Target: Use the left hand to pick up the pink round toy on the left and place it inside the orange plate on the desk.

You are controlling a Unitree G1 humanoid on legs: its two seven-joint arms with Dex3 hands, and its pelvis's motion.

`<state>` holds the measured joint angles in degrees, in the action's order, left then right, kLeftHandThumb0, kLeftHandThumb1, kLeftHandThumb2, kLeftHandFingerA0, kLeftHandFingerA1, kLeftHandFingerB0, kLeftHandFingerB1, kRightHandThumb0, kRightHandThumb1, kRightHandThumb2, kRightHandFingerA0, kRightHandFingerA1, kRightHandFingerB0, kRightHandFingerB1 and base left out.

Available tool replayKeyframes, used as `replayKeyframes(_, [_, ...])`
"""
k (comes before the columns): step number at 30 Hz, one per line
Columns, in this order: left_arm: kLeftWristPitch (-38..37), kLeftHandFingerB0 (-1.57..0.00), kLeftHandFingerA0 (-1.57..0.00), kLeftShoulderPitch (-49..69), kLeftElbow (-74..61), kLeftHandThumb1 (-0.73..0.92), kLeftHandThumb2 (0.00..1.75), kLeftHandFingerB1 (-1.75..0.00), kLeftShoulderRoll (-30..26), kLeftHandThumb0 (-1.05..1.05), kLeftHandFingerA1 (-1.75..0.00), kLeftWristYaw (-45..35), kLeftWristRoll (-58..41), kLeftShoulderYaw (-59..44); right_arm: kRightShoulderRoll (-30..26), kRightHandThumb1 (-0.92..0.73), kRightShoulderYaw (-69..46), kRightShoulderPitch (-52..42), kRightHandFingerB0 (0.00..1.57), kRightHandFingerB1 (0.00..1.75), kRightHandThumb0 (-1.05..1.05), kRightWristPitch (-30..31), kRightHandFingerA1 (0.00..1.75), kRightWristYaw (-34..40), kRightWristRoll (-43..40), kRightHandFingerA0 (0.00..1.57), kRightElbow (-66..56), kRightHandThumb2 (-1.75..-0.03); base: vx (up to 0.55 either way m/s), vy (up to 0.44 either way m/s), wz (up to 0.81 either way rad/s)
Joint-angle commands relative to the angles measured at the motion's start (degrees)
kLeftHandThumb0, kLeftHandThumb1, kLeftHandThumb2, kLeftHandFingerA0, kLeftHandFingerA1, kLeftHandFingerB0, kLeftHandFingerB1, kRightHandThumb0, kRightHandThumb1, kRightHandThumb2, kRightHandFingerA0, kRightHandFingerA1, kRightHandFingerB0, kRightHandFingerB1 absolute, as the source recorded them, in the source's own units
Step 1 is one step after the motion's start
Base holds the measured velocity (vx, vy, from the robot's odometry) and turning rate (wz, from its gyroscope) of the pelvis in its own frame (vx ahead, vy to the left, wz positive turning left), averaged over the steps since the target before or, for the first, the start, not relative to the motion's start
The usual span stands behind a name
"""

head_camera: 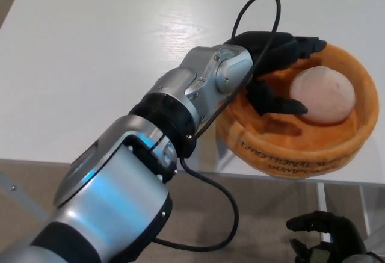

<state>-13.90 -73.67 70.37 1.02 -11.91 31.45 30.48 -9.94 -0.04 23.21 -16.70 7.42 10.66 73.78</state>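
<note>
Fingers (pixel 328 224) of the right hand (pixel 328 239) show at the bottom edge, below the table's front edge, loosely curled with gaps between them and holding nothing. Just above, the white table (pixel 90 64) carries the orange plate (pixel 289 148) right at its near edge. The plate looks like soft plush with a thick padded wall, so it may give or slide a little if pushed. Dark lettering runs along its front wall: the upper line appears to read "EMOTIONAL SUPPORT", though the end of it blurs, and the lower line is only partly legible, something like "PUMP…". No other brand or label can be made out.

Inside the plate, toward its right and far side, lies the pink round toy (pixel 322 94), resting on the plate's floor against the wall. It looks light and soft, a pale fuzzy ball that would squash under pressure; it is not fragile, but being round it may roll. The best hold is around its widest part, thumb on one side and fingers opposite, squeezing gently.

The left hand (pixel 274 73) sits just beside the toy on its left, inside the plate, spread and empty, thumb low and the fingers along the far rim. A black cable (pixel 252 7) loops over the wrist. Judging from this, the placing looks done.
</note>
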Motion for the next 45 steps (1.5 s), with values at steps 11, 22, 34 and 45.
replayKeyframes(11, [-1.4,0.0,0.0,-3.2,-13.2,0.62,1.0,-0.02,-6.8,-1.0,0.0,-2.3,-3.0,-6.0,0.8,-0.43,0.4,-0.4,0.73,0.84,-0.29,0.3,0.95,-0.2,0.0,0.87,0.2,-0.85,0.0,0.0,0.0])
replayKeyframes(22, [-6.8,-0.13,-0.04,8.6,-41.0,0.42,0.63,-0.33,-19.1,-0.34,-0.21,1.3,-6.6,-16.6,0.7,-0.44,0.6,-0.9,0.71,0.83,-0.28,0.1,0.95,0.0,-0.1,0.86,0.2,-0.84,0.0,0.0,0.0])
replayKeyframes(34, [-7.1,0.0,-0.01,41.9,-80.6,0.44,0.92,-0.46,-33.0,-0.22,-0.51,-17.7,-38.2,-32.7,0.4,-0.57,-0.8,-2.0,0.65,0.84,-0.16,-0.7,1.0,0.6,-1.3,0.7,0.2,-0.61,0.0,0.0,0.0])
replayKeyframes(45, [-10.6,-0.21,-0.14,71.7,-95.7,0.55,0.57,-0.29,-38.1,-0.27,-0.31,-26.9,-57.8,-42.7,0.1,-0.52,-0.8,-3.4,0.53,0.81,-0.03,-2.9,0.94,1.3,-1.1,0.61,0.0,-0.66,0.0,0.0,0.0])
